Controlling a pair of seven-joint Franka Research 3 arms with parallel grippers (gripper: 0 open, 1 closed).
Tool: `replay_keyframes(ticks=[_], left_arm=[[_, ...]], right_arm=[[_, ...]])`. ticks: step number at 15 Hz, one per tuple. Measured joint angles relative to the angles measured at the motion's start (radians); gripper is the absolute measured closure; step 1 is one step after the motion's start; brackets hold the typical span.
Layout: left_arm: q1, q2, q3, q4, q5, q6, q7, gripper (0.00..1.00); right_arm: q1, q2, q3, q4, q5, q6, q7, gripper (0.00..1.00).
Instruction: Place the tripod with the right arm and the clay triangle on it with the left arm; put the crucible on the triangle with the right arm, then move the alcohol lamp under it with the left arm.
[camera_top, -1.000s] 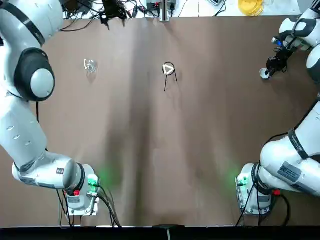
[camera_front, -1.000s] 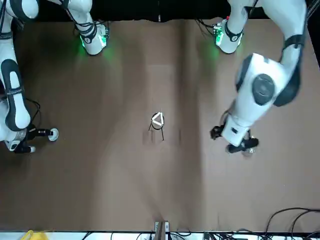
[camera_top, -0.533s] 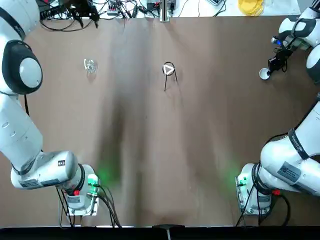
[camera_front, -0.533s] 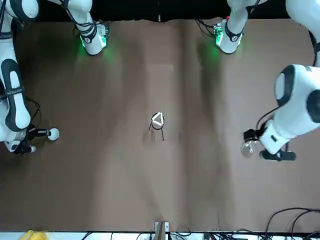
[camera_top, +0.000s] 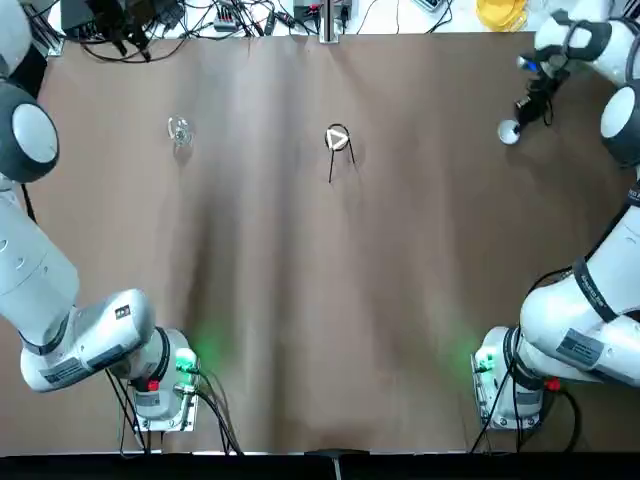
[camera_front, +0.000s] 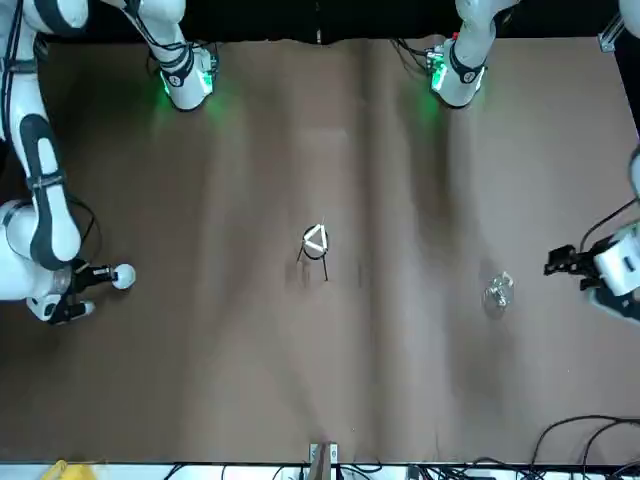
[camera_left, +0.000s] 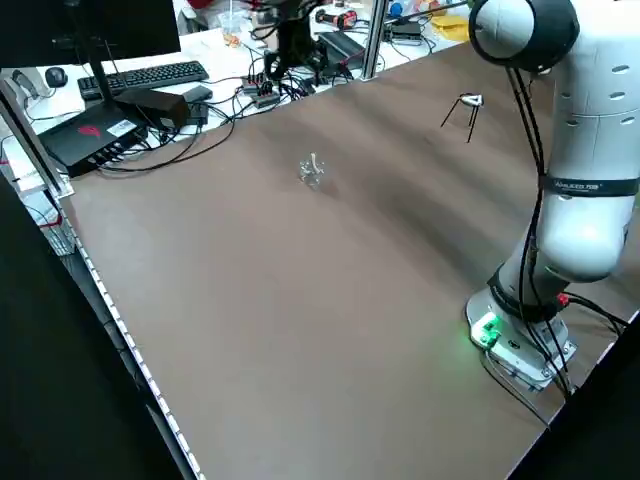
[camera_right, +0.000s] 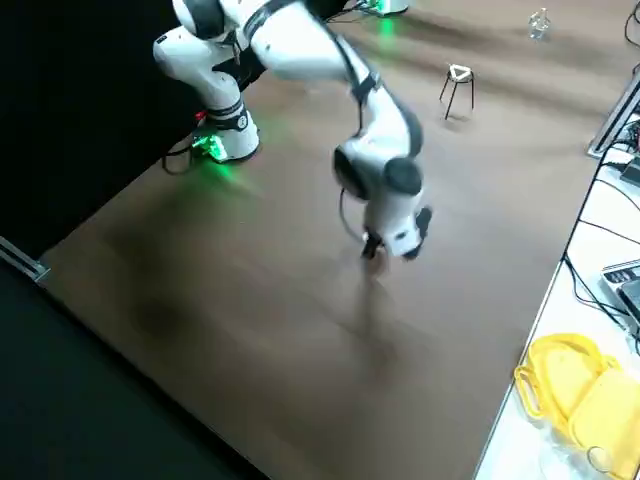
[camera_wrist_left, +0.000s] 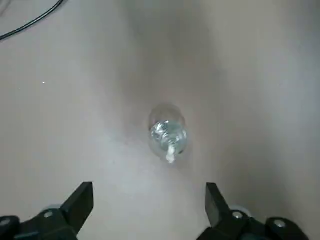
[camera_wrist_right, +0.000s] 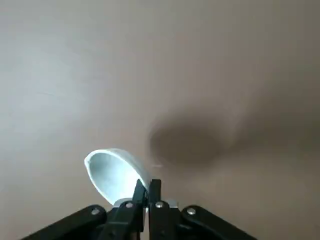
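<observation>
You see right gripper (camera_wrist_right: 148, 192) pinching crucible (camera_wrist_right: 116, 172) rim, lifted near table's far right. Left gripper (camera_wrist_left: 149, 202) wide open, empty, over lamp (camera_wrist_left: 168, 134). Triangle (camera_top: 337, 139) on tripod (camera_top: 336, 155), mid-table.

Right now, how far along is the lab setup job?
Done: the tripod stands mid-table with the clay triangle on its ring. In hand: the right gripper pinches the crucible by its rim, off to the right. Left: setting it on the triangle, then moving the alcohol lamp, which sits below the open left gripper.
</observation>
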Motion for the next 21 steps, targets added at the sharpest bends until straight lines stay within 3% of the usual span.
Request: replay_keyframes(ticks=[2,3,5,11,15,21], left_arm=[[0.061,0.012,0.000,-0.011,-0.029,0.000,0.148,0.01],[0.109,0.041,0.000,-0.017,-0.059,0.001,0.286,0.01],[0.151,0.076,0.000,-0.017,-0.132,0.004,0.426,0.00],[0.212,0.169,0.000,-0.017,-0.321,0.008,0.709,0.01],[0.243,0.225,0.005,-0.017,-0.469,0.025,1.059,0.01],[0.303,0.360,0.009,-0.017,-0.705,0.067,1.568,0.01]], right_arm=[[0.043,-0.067,0.039,0.010,0.002,-0.092,0.009,0.95],[0.060,-0.143,0.099,0.012,0.011,-0.184,0.051,0.95],[0.071,-0.202,0.169,0.011,0.017,-0.259,0.158,0.95],[0.172,-0.239,0.349,0.012,0.061,-0.303,0.621,0.95],[0.258,-0.240,0.367,0.033,0.127,-0.283,0.822,0.95],[0.414,-0.216,0.367,0.045,0.181,-0.104,1.087,0.95]])
